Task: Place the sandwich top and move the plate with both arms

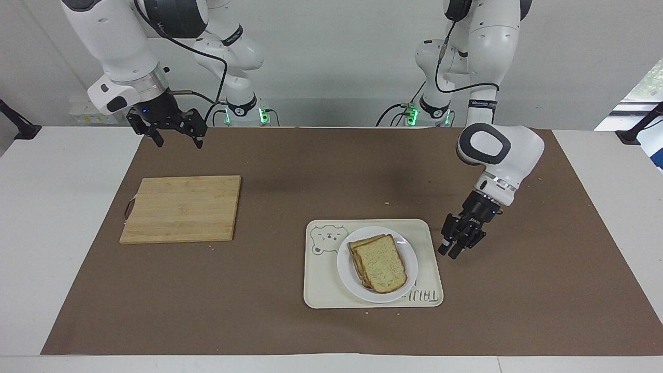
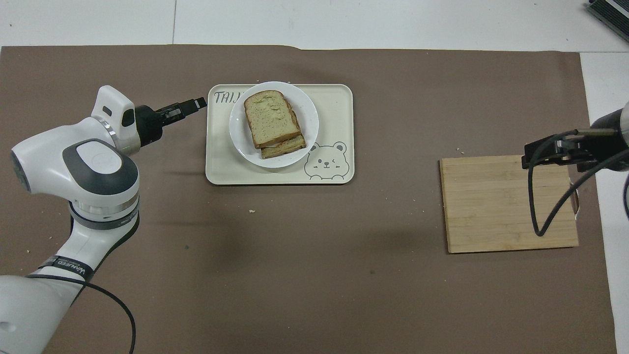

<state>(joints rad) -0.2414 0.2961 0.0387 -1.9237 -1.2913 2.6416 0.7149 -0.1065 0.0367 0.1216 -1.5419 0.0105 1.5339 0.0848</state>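
Facing view, entries in order across the frame, all places given from the tray.

1. Right arm: waits, forearm sloping down from its shoulder. The right gripper [image 1: 178, 143] is raised over the edge of the brown mat [image 1: 311, 171], well apart from the tray toward the right arm's end of the counter [image 1: 52, 207]. Jaws stand wide apart and hold nothing.
2. Cutting board [image 1: 181, 208]: bamboo, bare, flat on the mat, well apart from the tray toward the right arm's end.
3. Tray [image 1: 321, 290]: cream, rectangular, flat on the mat. A bear drawing [image 1: 325, 239] fills one corner. At the corner diagonal to it is dark lettering [image 2: 223, 97], which the overhead view shows as "TAIJ" before the plate covers the rest.
4. Plate [image 1: 347, 269]: round, white, resting on the tray.
5. Sandwich top [image 1: 380, 265]: lies on the plate, stacked on a second slice whose edge shows beneath it.
6. Left arm: elbow bent, wrist angled down toward the tray. The left gripper [image 1: 449, 253] hangs low over the mat, just beside the tray's short edge at the left arm's end, and carries nothing. Its jaws are partly open.
7. Left arm band, overhead view: white print on black, too small to read reliably.
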